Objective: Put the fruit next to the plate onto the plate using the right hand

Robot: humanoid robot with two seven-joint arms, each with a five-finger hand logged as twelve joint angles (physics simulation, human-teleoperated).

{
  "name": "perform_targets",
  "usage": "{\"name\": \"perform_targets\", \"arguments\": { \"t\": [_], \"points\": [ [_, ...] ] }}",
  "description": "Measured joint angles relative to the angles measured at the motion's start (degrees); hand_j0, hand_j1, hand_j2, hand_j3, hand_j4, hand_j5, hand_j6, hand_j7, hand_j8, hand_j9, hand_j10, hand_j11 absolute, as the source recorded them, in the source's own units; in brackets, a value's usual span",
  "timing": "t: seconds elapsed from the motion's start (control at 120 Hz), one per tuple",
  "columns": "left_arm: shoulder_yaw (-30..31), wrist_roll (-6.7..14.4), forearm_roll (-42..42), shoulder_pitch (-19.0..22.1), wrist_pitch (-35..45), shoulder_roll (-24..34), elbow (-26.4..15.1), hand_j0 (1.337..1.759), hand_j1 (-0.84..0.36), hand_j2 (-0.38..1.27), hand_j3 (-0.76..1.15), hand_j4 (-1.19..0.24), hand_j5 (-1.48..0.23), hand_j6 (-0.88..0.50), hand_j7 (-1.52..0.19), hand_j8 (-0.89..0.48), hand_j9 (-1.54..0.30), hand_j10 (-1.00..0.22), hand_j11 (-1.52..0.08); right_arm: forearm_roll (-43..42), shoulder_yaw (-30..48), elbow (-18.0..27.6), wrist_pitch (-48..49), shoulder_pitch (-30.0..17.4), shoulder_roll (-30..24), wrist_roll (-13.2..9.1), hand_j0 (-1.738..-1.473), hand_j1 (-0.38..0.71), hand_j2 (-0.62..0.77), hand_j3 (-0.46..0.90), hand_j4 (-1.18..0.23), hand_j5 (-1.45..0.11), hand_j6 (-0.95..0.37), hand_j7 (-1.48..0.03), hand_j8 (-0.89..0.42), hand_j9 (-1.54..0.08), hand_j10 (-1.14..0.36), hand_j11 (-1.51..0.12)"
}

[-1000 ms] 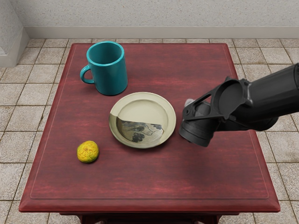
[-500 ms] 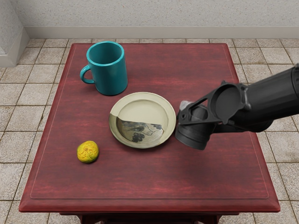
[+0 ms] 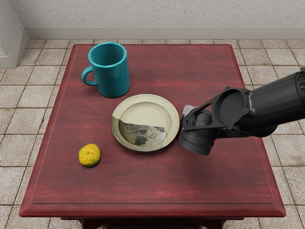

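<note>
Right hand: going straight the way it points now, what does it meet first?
Probably the table, or something hidden behind the wrist: the plate's right rim lies to the left of the right hand, which points down and away toward the far edge. Height is unclear. The fruit sits beyond the plate.

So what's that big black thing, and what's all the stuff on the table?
The big black thing is a robot's right arm, reaching in from the right. It isn't a real photo: a computer drew it, like in a video game. The picture is taken from the robot's head, looking down at a red wooden table.

On the table are a teal mug at the back left, a cream plate with a dark pattern in the middle, and a small yellow-green citrus fruit near the front left, apart from the plate.

The arm's end is beside the plate's right edge. Its hand is mostly hidden, so I can't tell what it's doing. The fruit lies on the table, far from the arm.
</note>
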Motion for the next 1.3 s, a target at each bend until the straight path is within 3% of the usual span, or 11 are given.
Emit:
{"name": "perform_targets", "arguments": {
  "t": [0.267, 0.817, 1.3],
  "points": [
    [0.0, 0.0, 0.0, -0.1, 0.0, 0.0, 0.0, 1.658, 0.06, 0.05, 0.0, -0.24, -0.32, -0.24, -0.32, -0.24, -0.32, -0.24, -0.32, 0.7, 0.1, 0.1, 0.1, 0.0, -0.4, 0.1, -1.646, 0.27, 0.11, 0.0, -0.61, -0.75, -0.55, -0.77, -0.42, -0.77, -0.55, -0.77],
    [0.0, 0.0, 0.0, -0.1, 0.0, 0.0, 0.0, 1.658, 0.06, 0.05, 0.0, -0.24, -0.32, -0.24, -0.32, -0.24, -0.32, -0.24, -0.32, -3.6, 2.9, 0.2, 0.1, 3.2, -7.1, 0.1, -1.657, 0.26, 0.22, 0.0, -0.6, -0.81, -0.6, -0.8, -0.44, -0.81, -0.58, -0.81],
    [0.0, 0.0, 0.0, -0.1, 0.0, 0.0, 0.0, 1.658, 0.06, 0.05, 0.0, -0.24, -0.32, -0.24, -0.32, -0.24, -0.32, -0.24, -0.32, -11.8, 13.8, -0.5, 0.1, 2.7, -2.9, 0.2, -1.658, 0.3, 0.25, 0.0, -0.59, -0.84, -0.56, -0.8, -0.4, -0.83, -0.53, -0.82]
  ]
}}
